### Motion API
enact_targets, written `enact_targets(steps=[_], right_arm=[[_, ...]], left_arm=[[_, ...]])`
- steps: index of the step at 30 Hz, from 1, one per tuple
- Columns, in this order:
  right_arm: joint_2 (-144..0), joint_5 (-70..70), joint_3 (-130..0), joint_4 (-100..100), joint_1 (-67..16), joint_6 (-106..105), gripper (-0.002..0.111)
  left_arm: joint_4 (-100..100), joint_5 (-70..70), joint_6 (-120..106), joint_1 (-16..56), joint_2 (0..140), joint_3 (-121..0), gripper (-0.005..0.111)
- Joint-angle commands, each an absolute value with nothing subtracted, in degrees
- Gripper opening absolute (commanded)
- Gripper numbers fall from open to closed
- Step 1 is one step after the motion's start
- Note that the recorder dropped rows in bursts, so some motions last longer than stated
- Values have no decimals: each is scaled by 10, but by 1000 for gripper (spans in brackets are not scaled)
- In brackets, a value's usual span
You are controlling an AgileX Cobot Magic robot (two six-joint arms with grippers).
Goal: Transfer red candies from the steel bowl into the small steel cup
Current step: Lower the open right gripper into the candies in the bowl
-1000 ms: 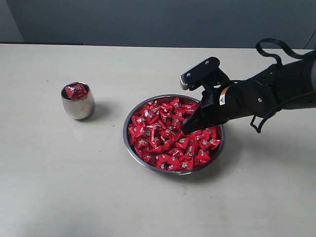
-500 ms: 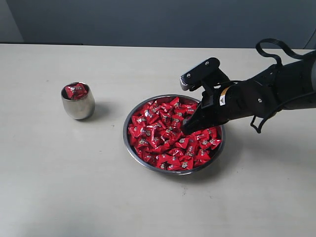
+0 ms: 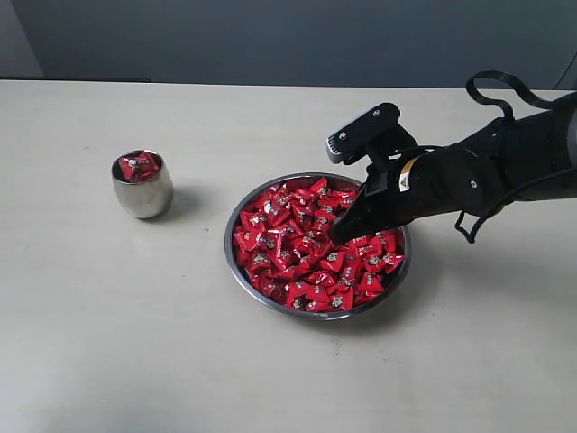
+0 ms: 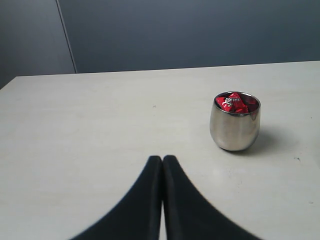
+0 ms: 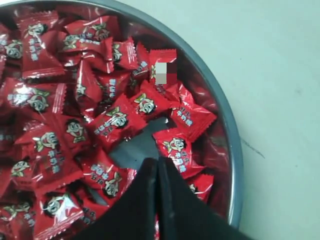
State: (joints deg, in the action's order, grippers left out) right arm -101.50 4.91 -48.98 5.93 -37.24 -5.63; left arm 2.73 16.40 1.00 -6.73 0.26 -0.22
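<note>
Light: soft, even, fairly bright on the table [image 3: 108, 361]; the wall [image 3: 270, 36] behind is dim.
Shadows: faint and diffuse, right of the cup [image 3: 142, 194] and bowl [image 3: 233, 257].
Glare: small glints on the candies [image 3: 297, 248].
Focus: exterior view sharp; left gripper [image 4: 162, 159] and right gripper [image 5: 156, 161] soft-edged; one candy shows a pixelated patch.

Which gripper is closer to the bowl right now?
Right. The right gripper, jaws shut, hangs over the candies in the bowl; the left gripper sits over the table, facing the cup.
</note>
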Motion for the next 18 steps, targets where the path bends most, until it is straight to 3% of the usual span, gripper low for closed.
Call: enact_targets(steps=[1, 18], right_arm=[[-1019, 34, -488, 60, -396, -60, -1], [-1049, 41, -507, 101, -418, -61, 1]], left_arm=[[24, 163, 11, -68, 0, 0, 0], [24, 163, 11, -68, 0, 0, 0]])
